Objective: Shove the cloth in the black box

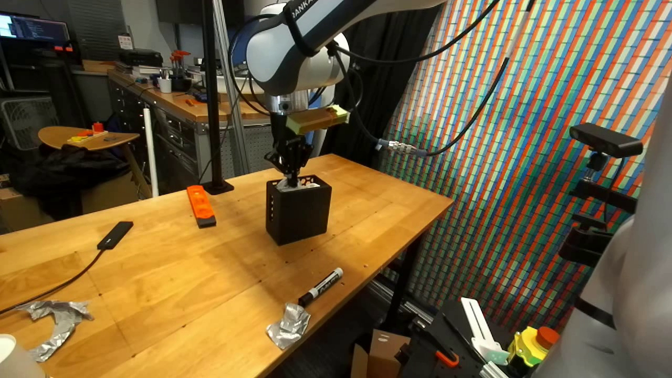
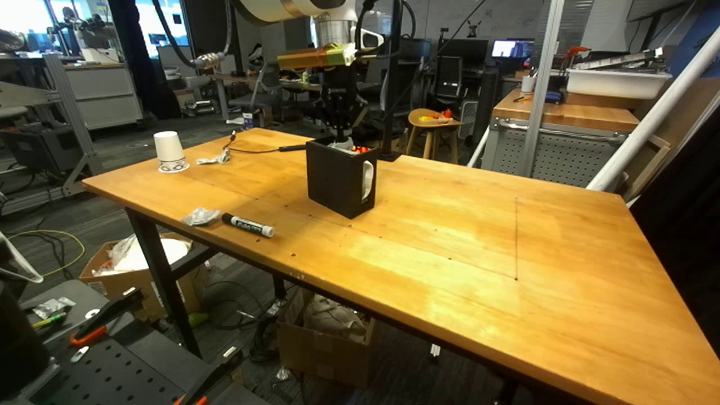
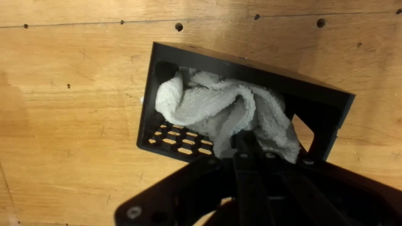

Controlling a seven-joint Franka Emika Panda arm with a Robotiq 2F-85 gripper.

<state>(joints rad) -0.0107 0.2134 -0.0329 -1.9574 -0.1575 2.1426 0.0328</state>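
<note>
The cloth (image 3: 204,105) lies crumpled inside the box (image 1: 302,218), which stands upright on the tabletop (image 1: 210,273). The pincer (image 3: 247,140), narrow with tips together, reaches into the box and touches the cloth.

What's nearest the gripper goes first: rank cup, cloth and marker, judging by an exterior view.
1. Cloth: in the black box, at the gripper.
2. Marker: on the table, beside crumpled foil.
3. Cup: off near the table's end.
</note>
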